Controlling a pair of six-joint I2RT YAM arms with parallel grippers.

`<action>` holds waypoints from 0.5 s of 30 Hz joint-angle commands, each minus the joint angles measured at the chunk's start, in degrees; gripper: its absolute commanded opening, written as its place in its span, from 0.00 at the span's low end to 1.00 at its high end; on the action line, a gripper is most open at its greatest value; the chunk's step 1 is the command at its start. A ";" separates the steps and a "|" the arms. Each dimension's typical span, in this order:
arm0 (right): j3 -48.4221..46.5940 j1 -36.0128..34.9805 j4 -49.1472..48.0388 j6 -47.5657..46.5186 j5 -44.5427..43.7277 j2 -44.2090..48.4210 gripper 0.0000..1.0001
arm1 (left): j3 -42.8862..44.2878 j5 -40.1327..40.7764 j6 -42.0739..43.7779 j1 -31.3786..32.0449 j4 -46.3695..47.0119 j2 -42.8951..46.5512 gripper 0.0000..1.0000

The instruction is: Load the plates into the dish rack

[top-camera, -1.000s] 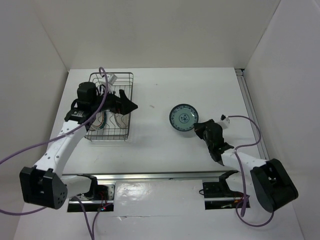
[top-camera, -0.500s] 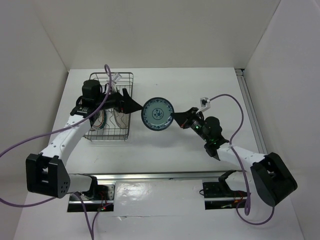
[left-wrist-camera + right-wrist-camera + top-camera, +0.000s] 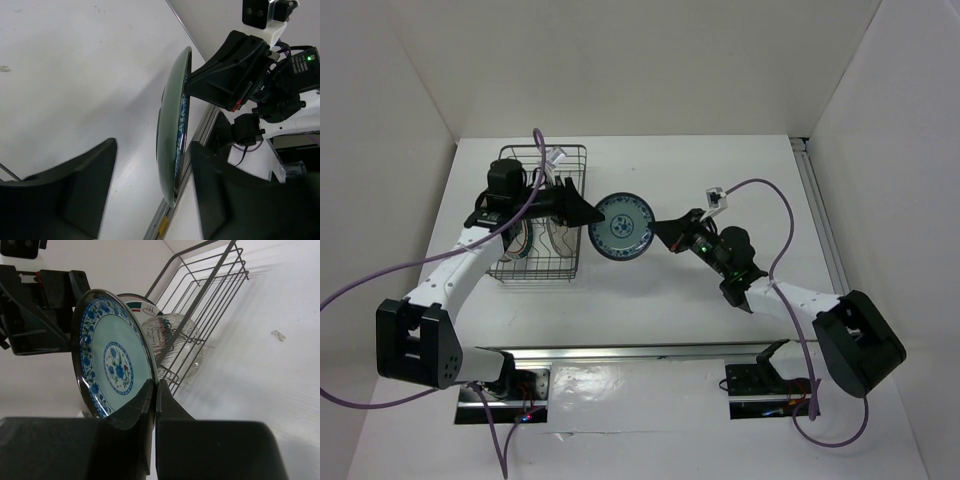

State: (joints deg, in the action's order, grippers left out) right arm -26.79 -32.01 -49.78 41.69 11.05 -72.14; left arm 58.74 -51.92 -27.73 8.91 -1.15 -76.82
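Observation:
My right gripper (image 3: 655,232) is shut on the rim of the blue-green patterned plate (image 3: 622,226), holding it face up in the air just right of the dish rack (image 3: 576,262). The wrist view shows its fingers (image 3: 137,400) pinching the plate (image 3: 112,367). My left gripper (image 3: 592,215) is open, and the plate's far rim (image 3: 172,135) stands between its jaws without clear contact. In the dish rack (image 3: 200,285) stand the red-and-teal ringed plate (image 3: 142,305) and the plate with an orange pattern (image 3: 165,335). I cannot make out the grey plate.
A metal rail (image 3: 650,352) runs along the table's near edge and another (image 3: 820,220) along its right side. White walls close in the table on three sides. Purple cables (image 3: 380,285) loop off both arms.
My right gripper lifted the blue-green plate off the table and carried it left towards the rack. My left gripper stayed almost where it was, and its open jaws now flank the plate's rim.

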 commanded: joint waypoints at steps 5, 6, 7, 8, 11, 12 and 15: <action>-3.89 -2.70 -8.14 1.02 0.82 -1.16 0.00 | 1.28 -3.46 0.56 -0.03 3.44 -0.18 0.01; -3.89 -3.49 -8.14 1.02 0.82 -1.16 0.01 | 1.29 -2.84 1.18 -0.03 2.39 -0.18 0.00; -3.89 -3.50 -8.14 1.02 0.29 -0.64 0.11 | 1.98 -1.09 1.70 -0.03 1.68 0.35 0.00; -3.89 -4.28 -7.62 0.50 -0.32 -0.63 0.56 | 2.60 0.58 2.75 -0.03 -0.33 1.13 0.00; -3.89 -4.82 -4.64 -1.17 -3.22 1.47 1.00 | 4.28 16.84 8.20 -0.03 -6.48 7.10 0.00; -3.89 -5.34 -2.80 -1.87 -3.92 2.00 1.00 | 4.89 22.94 9.61 -0.03 -9.98 11.38 0.00; -3.36 -5.34 -0.24 -3.80 -5.42 3.31 1.00 | 3.23 48.23 13.91 -0.03 -11.59 20.87 0.00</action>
State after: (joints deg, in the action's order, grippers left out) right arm -28.77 -36.99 -51.42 41.30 8.43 -71.42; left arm 59.27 -29.28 -19.70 9.13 -11.51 -66.81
